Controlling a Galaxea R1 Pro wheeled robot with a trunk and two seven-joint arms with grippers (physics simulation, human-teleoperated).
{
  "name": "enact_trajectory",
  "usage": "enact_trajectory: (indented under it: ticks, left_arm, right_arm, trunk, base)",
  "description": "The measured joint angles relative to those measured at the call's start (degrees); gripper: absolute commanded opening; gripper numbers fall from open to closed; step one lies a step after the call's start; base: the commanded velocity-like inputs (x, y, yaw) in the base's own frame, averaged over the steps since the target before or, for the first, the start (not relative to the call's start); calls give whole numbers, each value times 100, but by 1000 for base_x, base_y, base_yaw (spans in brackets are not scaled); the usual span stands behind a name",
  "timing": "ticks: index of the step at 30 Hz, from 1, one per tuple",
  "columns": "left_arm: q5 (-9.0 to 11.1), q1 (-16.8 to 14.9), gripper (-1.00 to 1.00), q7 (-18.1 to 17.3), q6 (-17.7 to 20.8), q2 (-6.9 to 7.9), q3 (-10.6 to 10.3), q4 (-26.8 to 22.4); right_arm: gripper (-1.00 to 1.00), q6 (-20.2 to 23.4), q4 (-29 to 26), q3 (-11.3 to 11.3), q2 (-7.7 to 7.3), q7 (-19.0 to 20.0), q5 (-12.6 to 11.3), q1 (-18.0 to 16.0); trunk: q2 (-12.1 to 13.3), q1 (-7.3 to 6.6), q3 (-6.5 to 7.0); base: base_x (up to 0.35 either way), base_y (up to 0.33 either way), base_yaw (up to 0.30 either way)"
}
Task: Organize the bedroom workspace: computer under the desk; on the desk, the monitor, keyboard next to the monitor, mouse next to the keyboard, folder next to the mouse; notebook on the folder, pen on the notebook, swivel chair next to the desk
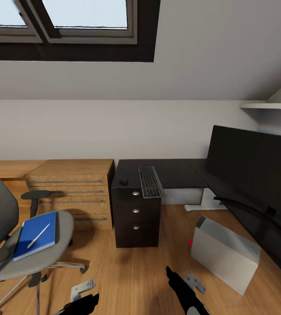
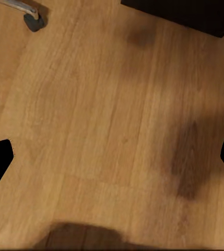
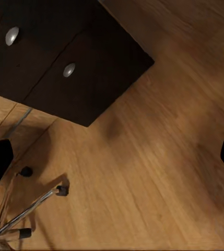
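Note:
The grey swivel chair (image 1: 35,256) stands at the left. On its seat lies a flat blue notebook or folder (image 1: 36,235) with a pale pen (image 1: 39,235) across it; I cannot tell them apart. The keyboard (image 1: 150,181) and a small dark mouse (image 1: 123,181) rest on the black desk (image 1: 179,173) above its drawers. The black monitor (image 1: 254,162) stands at the right end of the desk. The grey computer (image 1: 225,253) sits on the floor by the desk's edge. My left gripper (image 1: 85,302) (image 2: 112,157) and right gripper (image 1: 177,282) (image 3: 112,159) hang open over bare floor.
A wooden chest of drawers (image 1: 72,190) stands against the wall between the chair and the black drawer unit (image 1: 136,214) (image 3: 54,57). A chair caster (image 2: 33,22) and the chair's legs (image 3: 28,209) are near my grippers. Wood floor (image 1: 140,271) lies in front of me.

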Motion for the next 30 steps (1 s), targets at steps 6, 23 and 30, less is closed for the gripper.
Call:
enact_trajectory:
  ticks: [6,23,30]
  left_arm:
    - [-8,231,100,1,-395,28,-17,99]
    - [-321,933,100,-1,-1955,24,-46,598]
    - [-331,941,100,10,-1970,1,-140,651]
  right_arm:
    - [100,-536,554,7,-175,-10,286,9]
    - [100,-2279,1514,102,-248,-68,2079,11]
    - [100,-2309,1974,157,-228,-57,2224,11]
  trunk:
    - [241,-132,108]
    - [922,-506,412]
    - [1203,-659,537]
  base:
    - [0,0,0]
    - [0,0,0]
    - [0,0,0]
